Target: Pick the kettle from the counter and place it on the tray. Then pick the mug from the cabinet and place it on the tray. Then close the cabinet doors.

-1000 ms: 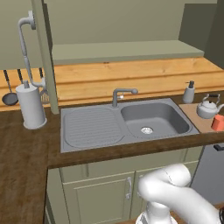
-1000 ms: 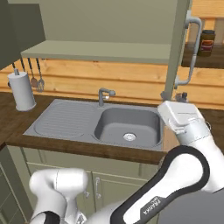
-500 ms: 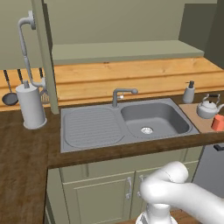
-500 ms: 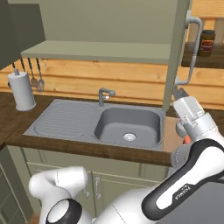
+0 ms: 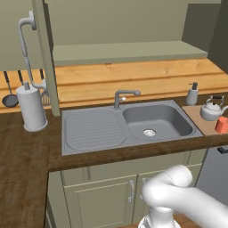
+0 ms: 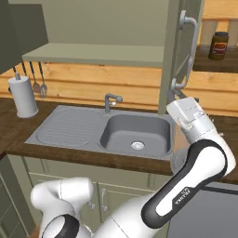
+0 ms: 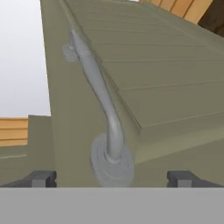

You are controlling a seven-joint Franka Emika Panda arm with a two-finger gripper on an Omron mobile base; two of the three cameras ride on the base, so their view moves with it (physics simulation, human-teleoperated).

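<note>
Gripper [image 7: 112, 177]: dark fingertips spread wide, either side of the grey bar handle [image 7: 103, 100]
Olive cabinet door [image 6: 173, 60]: open
Silver kettle [image 5: 211, 108]: on tan tray [image 5: 201, 126]

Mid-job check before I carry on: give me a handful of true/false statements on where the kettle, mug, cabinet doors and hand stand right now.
1. The kettle sits on the tray right of the sink. True.
2. The red mug is on the cabinet shelf. False: it stands on the tray beside the kettle.
3. Both cabinet doors are shut. False: the right cabinet door and the left cabinet door both stand open, edge-on to the base cameras.
4. The hand has its fingers spread wide, with the door handle in front of it. True.
5. The hand is clamped on the faucet. False: the faucet is untouched; the hand is up by the right door's handle.
</note>
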